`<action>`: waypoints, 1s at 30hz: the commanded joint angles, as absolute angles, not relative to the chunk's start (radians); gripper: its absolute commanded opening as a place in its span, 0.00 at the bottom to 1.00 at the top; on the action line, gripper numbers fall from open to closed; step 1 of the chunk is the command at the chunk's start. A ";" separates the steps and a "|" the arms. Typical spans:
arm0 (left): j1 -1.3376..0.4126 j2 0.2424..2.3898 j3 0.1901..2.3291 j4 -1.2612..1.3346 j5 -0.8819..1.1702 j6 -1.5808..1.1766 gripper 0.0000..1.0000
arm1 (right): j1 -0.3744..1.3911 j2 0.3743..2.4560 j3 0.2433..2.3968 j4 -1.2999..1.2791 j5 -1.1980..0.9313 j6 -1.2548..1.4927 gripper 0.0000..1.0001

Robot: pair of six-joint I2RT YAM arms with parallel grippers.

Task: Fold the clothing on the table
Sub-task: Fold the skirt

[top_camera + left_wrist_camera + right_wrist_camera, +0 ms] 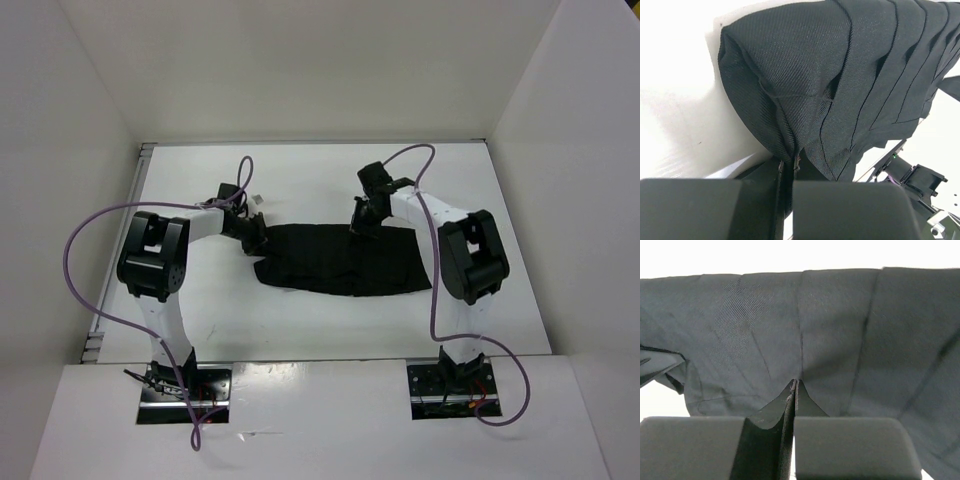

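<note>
Clothing is pinched along its far edge by the left claw on the table.
The left gripper is clamped on the far left corner, and the right gripper is shut empty over the cloth right of centre. The long axis is laid left to right, with the cloth spread nearward from both claws. No writing can be read.

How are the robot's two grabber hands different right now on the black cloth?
The left gripper pinches the clothing at its left corner; the right gripper is shut empty over it, nearer the right end. Cloth bunches into a hump at the left gripper but looks smoother at the right gripper. Both are shut, but only the left one on the clothing.
</note>
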State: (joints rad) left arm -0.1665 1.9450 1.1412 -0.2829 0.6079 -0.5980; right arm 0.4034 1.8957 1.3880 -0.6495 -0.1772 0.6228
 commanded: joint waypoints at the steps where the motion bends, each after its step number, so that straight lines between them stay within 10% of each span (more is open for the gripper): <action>1: -0.167 1.907 1.167 -0.318 0.597 -0.569 0.00 | 0.422 1.934 1.431 -0.575 -0.236 0.610 0.00; 30: -0.233 1.652 1.414 -0.408 0.755 -0.689 0.00 | 0.620 2.258 1.720 -0.460 -0.486 0.621 0.00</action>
State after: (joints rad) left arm -0.2317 1.6672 1.4075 -0.4438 0.7029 -0.6559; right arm 0.6140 2.2452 1.6680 -0.4709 -0.4500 0.6441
